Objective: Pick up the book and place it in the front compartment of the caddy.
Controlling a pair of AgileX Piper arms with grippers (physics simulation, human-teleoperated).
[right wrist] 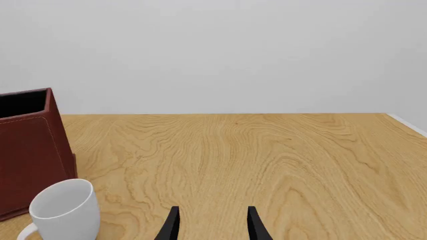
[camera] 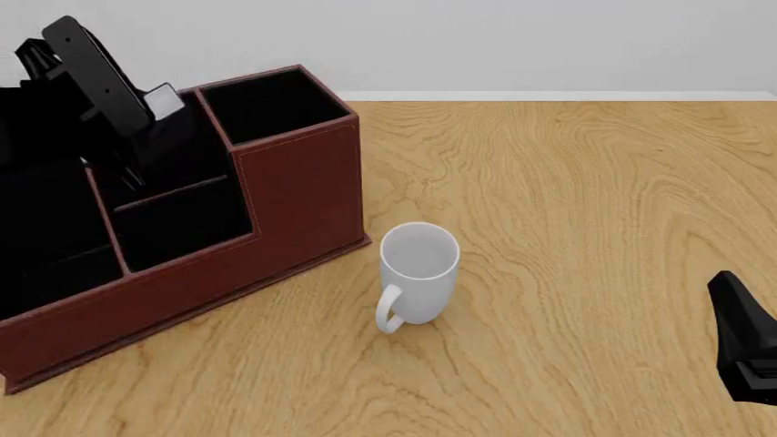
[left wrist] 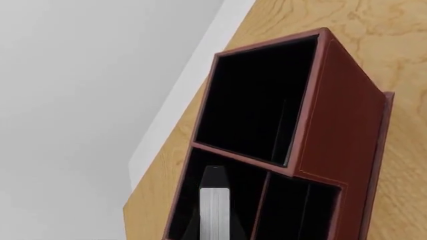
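The reddish-brown caddy point(camera: 304, 196) stands at the left of the table. In the left wrist view the caddy point(left wrist: 340, 120) fills only part of the frame. There the book point(left wrist: 215, 207), with its white page edges and black cover showing, sits between my left gripper's fingers, over or inside the compartment just in front of the tall back one. My left gripper point(camera: 127, 168) reaches down into the caddy's middle, shut on the book. In the front view the book's white page edges show at my left gripper's fingers. My right gripper point(right wrist: 213, 227) is open and empty, low at the right point(camera: 734, 305).
A white mug point(camera: 419, 273) stands upright just right of the caddy's front corner, and it also shows in the right wrist view point(right wrist: 63, 210). The table's far edge meets a pale wall behind the caddy.
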